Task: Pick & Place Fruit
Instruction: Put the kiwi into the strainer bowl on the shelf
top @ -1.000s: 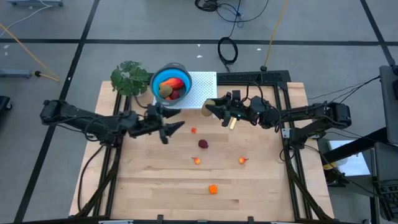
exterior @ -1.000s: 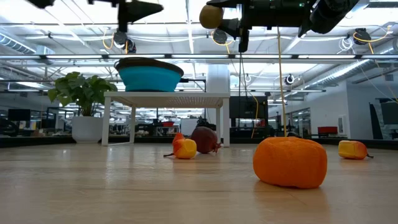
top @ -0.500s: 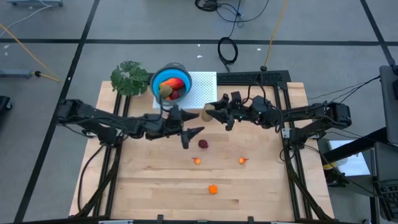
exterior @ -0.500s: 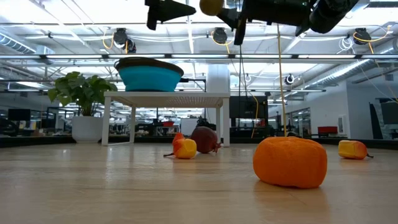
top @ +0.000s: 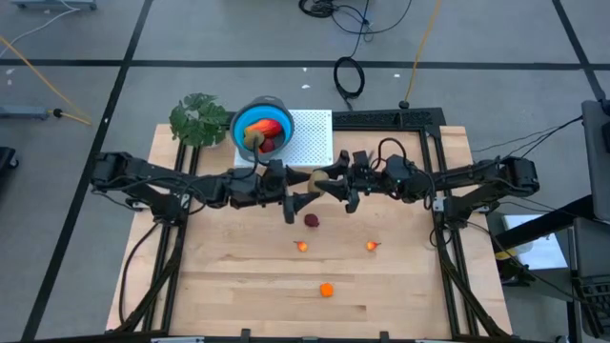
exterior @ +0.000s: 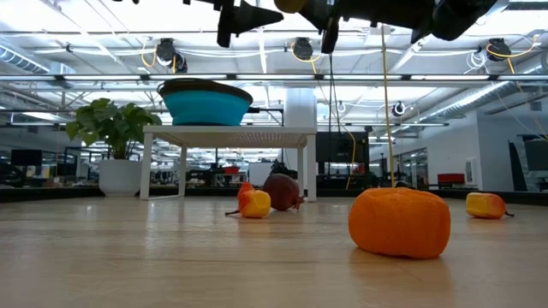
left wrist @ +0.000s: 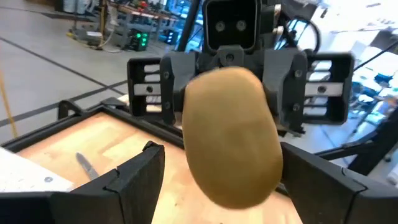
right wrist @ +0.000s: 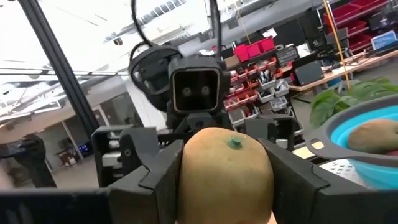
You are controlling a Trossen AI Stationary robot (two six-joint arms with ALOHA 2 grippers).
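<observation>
An olive-brown oval fruit [top: 316, 178] hangs high over the table's middle, and my right gripper [right wrist: 227, 186] is shut on it. My left gripper [left wrist: 230, 186] faces it from the table's left, open. Its two fingers [left wrist: 134, 180] stand on either side of the fruit's free end [left wrist: 233, 155]; whether they touch it does not show. A blue bowl [top: 250, 122] with several fruits stands on a white perforated stand [top: 313, 133]. On the table lie a dark red ball [top: 312, 220], two orange-red bits [top: 302, 246] and an orange ball [top: 327, 290]. My right gripper pinches the oval fruit by its two long sides [right wrist: 186, 168] between its two fingers [right wrist: 158, 177]. The fingers come about level from the table's right. The fruit is lifted clear of the table, and its free end sticks out toward my left gripper.
A green leafy plant [top: 199, 118] stands at the back left beside the bowl. A slim knife [left wrist: 86, 165] lies on the wood near the white stand. The near half of the table holds only the scattered fruits, such as the orange ball [exterior: 399, 222].
My left gripper has travelled toward the table's right, up to the fruit in my right gripper, and its open fingers now flank the fruit. My right gripper has shifted slightly toward the near edge with the fruit and tipped up a little.
</observation>
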